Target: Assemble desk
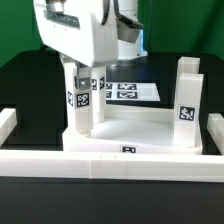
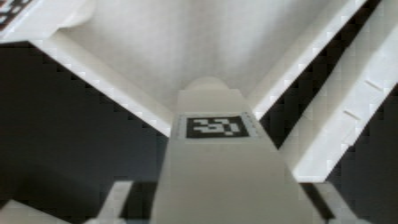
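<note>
Nearest the exterior camera runs a long low white barrier wall (image 1: pixel 120 160), spanning the front of the scene, with a small tag on the tabletop's front rim just behind it. Behind it lies the white tabletop (image 1: pixel 135 128), rimmed, resting on the black desk (image 1: pixel 20 85). Four legs stand upright on the tabletop: two at the exterior view's right (image 1: pixel 187 100), well apart from the arm, and two at the exterior view's left (image 1: pixel 82 95), directly beneath the arm's white wrist housing.

One left leg rises into the pincer (image 1: pixel 80 70); in the wrist view the same leg (image 2: pixel 222 150) runs straight away from the camera with its tag facing up, and the pincer (image 2: pixel 210 200) has one finger (image 2: pixel 116 200) on either side of its near end. The pincer is narrowed onto this leg, gripping its upper part.

The arm hangs vertically over the tabletop's left corner, wrist pointing down.

The marker board (image 1: pixel 128 91) lies flat behind the tabletop, partly hidden by the arm. The leg's foot and the corner socket are screened by the tabletop rim; whether the leg is seated cannot be told. The fingertips are hard to make out in the exterior view.
</note>
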Controlling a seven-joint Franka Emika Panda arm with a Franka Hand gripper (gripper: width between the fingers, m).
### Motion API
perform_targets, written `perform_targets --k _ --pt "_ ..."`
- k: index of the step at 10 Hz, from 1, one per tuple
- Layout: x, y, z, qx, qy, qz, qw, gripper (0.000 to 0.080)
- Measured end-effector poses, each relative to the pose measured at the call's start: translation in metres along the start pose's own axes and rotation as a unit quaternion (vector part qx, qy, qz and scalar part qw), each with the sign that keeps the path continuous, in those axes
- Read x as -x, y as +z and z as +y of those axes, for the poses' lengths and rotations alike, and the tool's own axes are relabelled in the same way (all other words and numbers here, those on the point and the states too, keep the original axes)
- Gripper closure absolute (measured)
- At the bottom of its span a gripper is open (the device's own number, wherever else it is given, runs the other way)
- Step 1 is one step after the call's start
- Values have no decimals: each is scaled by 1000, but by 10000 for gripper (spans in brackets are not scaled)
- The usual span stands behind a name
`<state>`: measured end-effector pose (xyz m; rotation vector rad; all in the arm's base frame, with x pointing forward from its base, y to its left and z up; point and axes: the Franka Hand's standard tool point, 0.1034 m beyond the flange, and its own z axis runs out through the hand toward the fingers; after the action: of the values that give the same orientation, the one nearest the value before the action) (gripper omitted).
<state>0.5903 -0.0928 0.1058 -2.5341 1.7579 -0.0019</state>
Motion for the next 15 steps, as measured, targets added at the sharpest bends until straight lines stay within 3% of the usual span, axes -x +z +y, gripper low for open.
perform_targets --k 6,7,8,10,15 --pt "0 0 -3 -1 184 0 983 509" --pt "1 0 -3 -1 183 0 983 432" --pt "1 1 -3 -1 175 0 985 432" --pt "0 1 -2 0 155 0 988 176" --pt "0 1 -2 0 -20 1 1000 150"
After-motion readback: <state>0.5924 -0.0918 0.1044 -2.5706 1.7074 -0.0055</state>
